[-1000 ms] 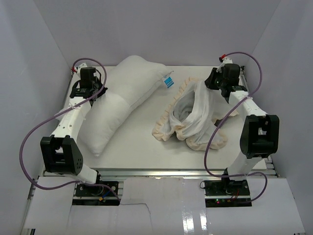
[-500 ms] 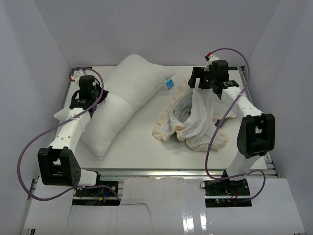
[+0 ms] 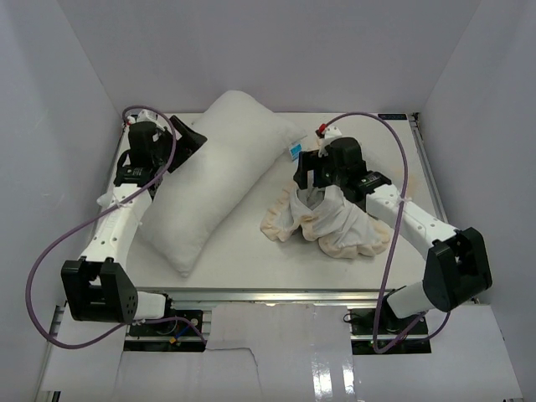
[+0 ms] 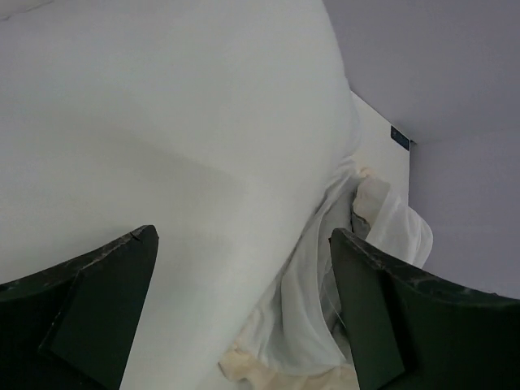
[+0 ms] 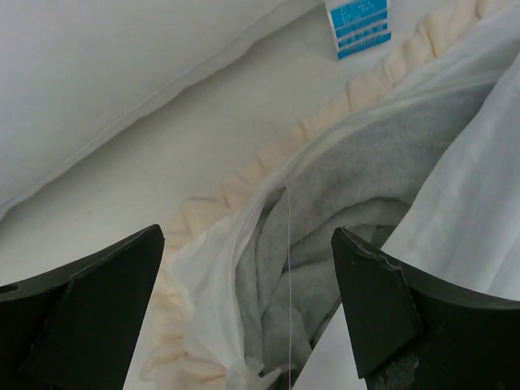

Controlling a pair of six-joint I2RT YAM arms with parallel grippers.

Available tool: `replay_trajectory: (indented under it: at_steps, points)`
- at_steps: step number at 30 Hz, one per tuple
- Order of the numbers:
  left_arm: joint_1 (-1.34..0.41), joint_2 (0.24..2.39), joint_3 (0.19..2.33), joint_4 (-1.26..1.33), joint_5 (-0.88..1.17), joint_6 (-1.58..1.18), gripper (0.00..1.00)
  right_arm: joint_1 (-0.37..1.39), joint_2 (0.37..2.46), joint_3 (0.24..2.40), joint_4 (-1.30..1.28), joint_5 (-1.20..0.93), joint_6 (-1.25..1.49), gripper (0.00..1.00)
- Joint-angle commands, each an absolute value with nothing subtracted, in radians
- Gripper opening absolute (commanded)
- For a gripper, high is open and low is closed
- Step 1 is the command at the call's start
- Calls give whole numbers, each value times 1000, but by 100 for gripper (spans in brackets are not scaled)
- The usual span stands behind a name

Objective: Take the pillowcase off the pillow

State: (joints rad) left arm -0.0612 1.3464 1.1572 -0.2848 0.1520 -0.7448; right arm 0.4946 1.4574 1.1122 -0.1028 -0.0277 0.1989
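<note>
Plump white rectangular pillow [image 3: 209, 188], centre left: smooth, matt woven cloth. Thin crumpled pillowcase [image 3: 335, 222], centre right: sheer white fabric outside, fuzzy dark grey plush inside, soft cream ruffled frill [image 5: 236, 188]. Flat white table [image 3: 243, 251]: smooth, matt.

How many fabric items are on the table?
2: the plain white pillow lying diagonally at left, and the frilled pillowcase crumpled at right. No others show, though the arms hide some of the surface.

The plump white fabric pillow [image 3: 213, 180] lies slantwise on the left half of the white table [image 3: 251, 247], my left pincer [image 3: 188, 134] at its far left edge. My right pincer [image 3: 311, 180] hangs over the crumpled white, cream-frilled cover [image 3: 339, 228], right of the pillow.
</note>
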Motion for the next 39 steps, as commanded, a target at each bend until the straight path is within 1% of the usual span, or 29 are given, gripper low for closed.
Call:
replay_trajectory:
  at_steps: [1,2,3,4,5,6,8,10,12,14,18,21,25,30,39]
  points:
    - [-71,1266,1221,-316,246,-663,98,520,1346,1066,-58,43,221,90]
    - [-84,1250,1221,-325,224,-646,98,529,1323,1046,-55,55,227,90]
    - [-141,1217,1220,-339,195,-605,98,543,1301,1045,-61,69,241,90]
    - [-181,1201,1207,-342,125,-582,98,546,1266,1045,-83,74,250,90]
    - [-274,1172,1200,-342,88,-546,98,552,1250,1060,-101,84,258,90]
    - [-316,1164,1192,-342,66,-534,98,557,1238,1071,-121,92,273,90]
    - [-398,1149,1164,-327,81,-523,98,568,1212,1104,-199,120,285,90]
    - [-435,1125,1137,-305,119,-522,98,574,1192,1117,-247,121,284,90]
    - [-507,1086,1054,-221,129,-511,98,597,1157,1114,-305,164,276,90]
    - [-581,1066,962,-135,74,-505,98,626,1118,1086,-318,218,259,90]
    - [-640,1017,858,-23,92,-468,98,638,958,900,-204,167,247,90]
    - [-689,991,802,69,147,-440,98,641,878,826,-134,127,250,90]
    - [-753,977,750,156,137,-416,98,641,824,811,-126,138,235,90]
    - [-765,974,739,186,195,-420,98,641,778,769,-78,129,233,90]
    - [-782,933,729,184,172,-407,98,641,755,764,-69,123,233,90]
